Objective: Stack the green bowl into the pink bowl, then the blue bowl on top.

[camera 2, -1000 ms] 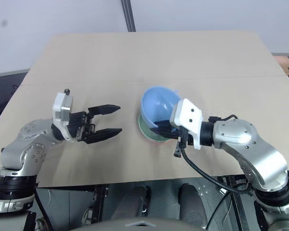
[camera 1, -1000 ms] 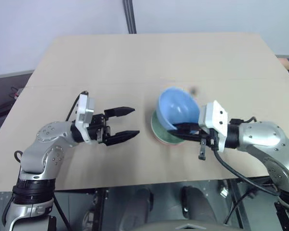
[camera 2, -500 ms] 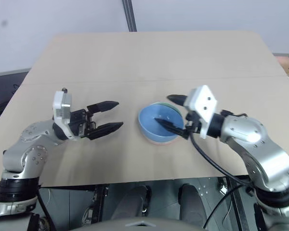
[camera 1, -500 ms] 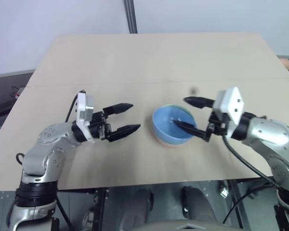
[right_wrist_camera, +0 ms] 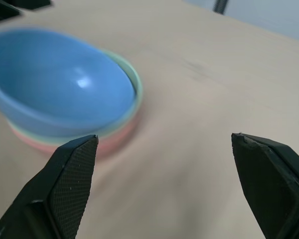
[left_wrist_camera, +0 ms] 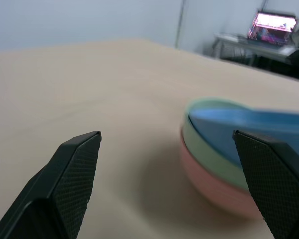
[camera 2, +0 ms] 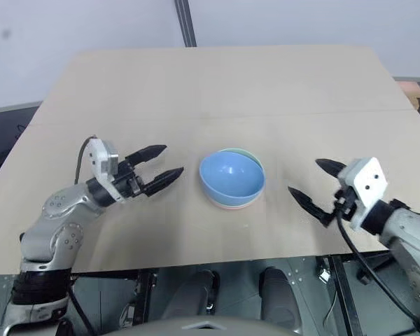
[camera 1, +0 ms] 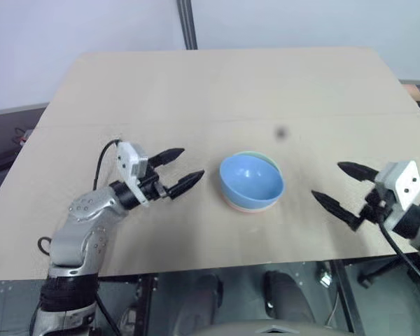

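The blue bowl (camera 1: 250,178) sits tilted on top of the green bowl (left_wrist_camera: 209,154), which rests inside the pink bowl (left_wrist_camera: 214,186), all in one stack at the middle of the wooden table (camera 1: 217,91). The green rim (right_wrist_camera: 131,82) peeks out behind the blue one. My left gripper (camera 1: 177,170) is open to the left of the stack, pointing at it, a short gap away. My right gripper (camera 1: 338,185) is open well to the right of the stack, holding nothing.
A dark spot (camera 1: 281,132) on my left eye's lens shows over the tabletop behind the stack. A grey pole (camera 1: 187,24) rises behind the table's far edge. In the left wrist view a laptop (left_wrist_camera: 271,25) stands on a desk in the background.
My right gripper let go of the blue bowl, opened wide and drew away to the right. The blue bowl now rests on the stack. My left gripper turned slightly.
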You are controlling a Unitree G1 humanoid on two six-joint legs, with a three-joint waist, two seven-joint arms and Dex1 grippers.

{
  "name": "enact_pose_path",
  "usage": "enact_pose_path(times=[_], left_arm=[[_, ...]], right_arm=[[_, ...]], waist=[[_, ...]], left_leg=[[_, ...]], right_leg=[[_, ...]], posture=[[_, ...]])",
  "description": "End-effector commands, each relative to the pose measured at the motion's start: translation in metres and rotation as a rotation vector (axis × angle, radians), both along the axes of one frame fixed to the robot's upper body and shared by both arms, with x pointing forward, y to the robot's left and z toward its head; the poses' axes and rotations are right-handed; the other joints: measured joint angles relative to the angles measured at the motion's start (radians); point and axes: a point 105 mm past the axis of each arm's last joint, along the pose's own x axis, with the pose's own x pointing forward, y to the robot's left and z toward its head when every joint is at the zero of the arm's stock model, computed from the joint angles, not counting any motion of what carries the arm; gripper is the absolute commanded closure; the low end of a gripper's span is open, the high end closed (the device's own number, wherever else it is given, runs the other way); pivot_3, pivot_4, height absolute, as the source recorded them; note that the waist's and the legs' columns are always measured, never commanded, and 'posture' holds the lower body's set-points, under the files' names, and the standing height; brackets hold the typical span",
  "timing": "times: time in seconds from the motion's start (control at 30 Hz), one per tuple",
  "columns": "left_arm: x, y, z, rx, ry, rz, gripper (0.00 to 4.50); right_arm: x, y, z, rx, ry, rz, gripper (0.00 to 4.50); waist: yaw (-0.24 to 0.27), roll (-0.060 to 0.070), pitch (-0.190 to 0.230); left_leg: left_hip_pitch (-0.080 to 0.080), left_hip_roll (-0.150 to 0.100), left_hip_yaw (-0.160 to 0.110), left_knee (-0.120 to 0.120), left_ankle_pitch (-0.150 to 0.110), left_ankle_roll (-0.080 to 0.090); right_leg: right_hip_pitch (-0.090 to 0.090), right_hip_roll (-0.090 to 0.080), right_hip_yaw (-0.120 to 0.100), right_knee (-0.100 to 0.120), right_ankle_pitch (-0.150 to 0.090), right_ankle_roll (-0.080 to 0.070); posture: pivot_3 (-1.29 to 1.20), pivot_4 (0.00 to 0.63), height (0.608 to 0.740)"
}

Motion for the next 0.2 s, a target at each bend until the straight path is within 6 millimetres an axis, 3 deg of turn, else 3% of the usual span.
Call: enact_pose_path(times=[0.03, 0.2], left_arm=[[-0.007, 0.014, -0.001, 0.074, -0.014, -0.004, 0.0], [-0.02, 0.014, -0.007, 0.086, 0.031, -0.048, 0.0]], right_arm=[[-0.009, -0.017, 0.013, -0.045, -0.05, -0.021, 0.02], [-0.013, -0.021, 0.011, -0.046, -0.034, -0.018, 0.02]], waist=[[0.001, 0.0, 0.0], [0.0, 0.0, 0.0]], left_leg=[[0.0, 0.0, 0.0, 0.0, 0.0, 0.0], [0.001, 0.001, 0.0, 0.0, 0.0, 0.0]], right_leg=[[0.0, 0.0, 0.0, 0.0, 0.0, 0.0], [0.001, 0.0, 0.0, -0.001, 0.0, 0.0]], posture=[[0.0, 0.15, 0.74], [0.0, 0.15, 0.74]])
